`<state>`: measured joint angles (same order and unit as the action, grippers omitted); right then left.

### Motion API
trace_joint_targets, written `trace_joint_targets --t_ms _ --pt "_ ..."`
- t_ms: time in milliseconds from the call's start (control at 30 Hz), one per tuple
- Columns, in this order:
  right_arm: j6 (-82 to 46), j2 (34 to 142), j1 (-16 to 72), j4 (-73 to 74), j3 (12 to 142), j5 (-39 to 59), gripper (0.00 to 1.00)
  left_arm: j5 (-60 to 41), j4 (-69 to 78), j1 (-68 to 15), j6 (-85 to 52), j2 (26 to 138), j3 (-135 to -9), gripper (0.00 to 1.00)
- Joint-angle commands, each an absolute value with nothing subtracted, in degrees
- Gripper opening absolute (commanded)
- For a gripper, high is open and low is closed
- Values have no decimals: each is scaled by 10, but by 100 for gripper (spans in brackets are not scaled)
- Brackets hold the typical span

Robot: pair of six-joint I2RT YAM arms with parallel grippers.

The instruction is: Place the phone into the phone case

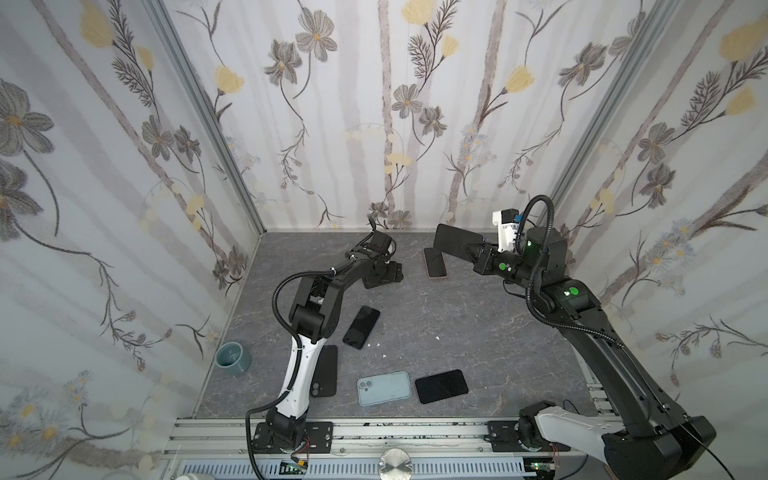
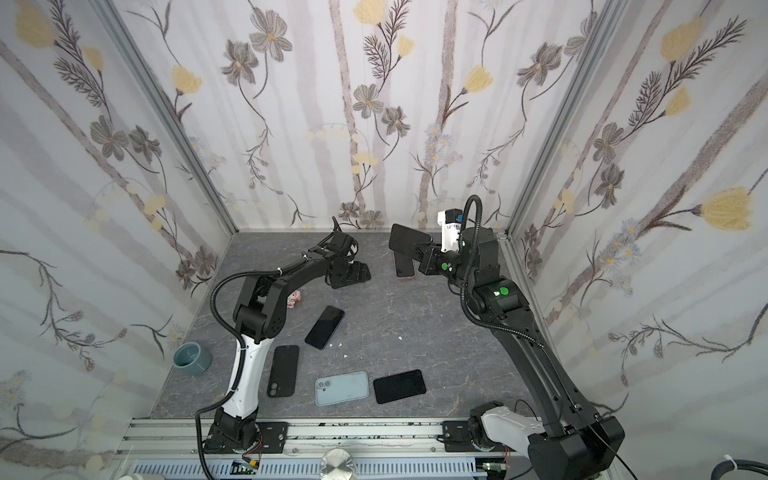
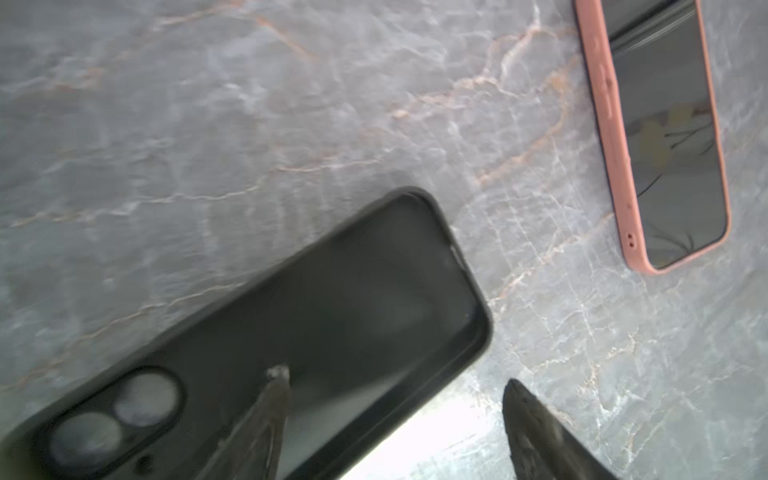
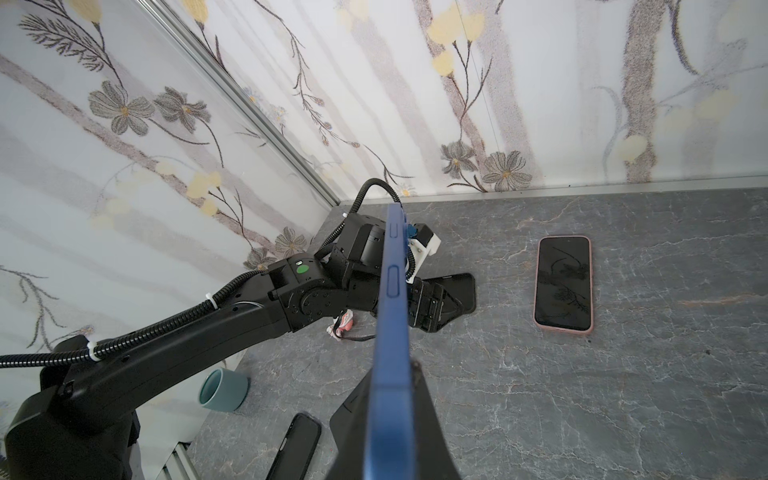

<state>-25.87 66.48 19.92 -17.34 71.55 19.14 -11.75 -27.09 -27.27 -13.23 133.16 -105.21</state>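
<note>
The step in hand looked like the bringing-together. The right gripper [image 1: 473,250] was clamped on a blue-edged phone [image 4: 390,286], held clear above the table [image 3: 208,104]. The left gripper [image 3: 395,376] stood with its 2 fingers wide apart, gripping nothing, low over an empty black case [image 3: 353,299] at the back of the table. 1 finger hung over the case's hollow, the other past its long rim.

Next, I judged, the left would need to steady the case while the right tipped the phone flat and seated 1 end first.

The case looked matte and soft, with rounded corners and a 2-lens cut-out (its inside faced up). The phone's side was smooth, with raised buttons. A pink-cased phone [image 3: 673,145] lay near, glossy on grey veined stone.
</note>
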Motion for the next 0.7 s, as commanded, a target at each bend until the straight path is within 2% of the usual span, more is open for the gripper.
trace_joint_targets --t_ms 0,300,667 --pt "-261 659 200 -156 715 188 0 -133 -307 -290 -121 1339 -1046 83" --pt "-272 642 200 -156 706 173 0 -151 -326 -347 -155 1325 -1037 83" --pt "-278 635 200 -163 705 153 0 -199 -254 -423 -214 1263 -916 82"
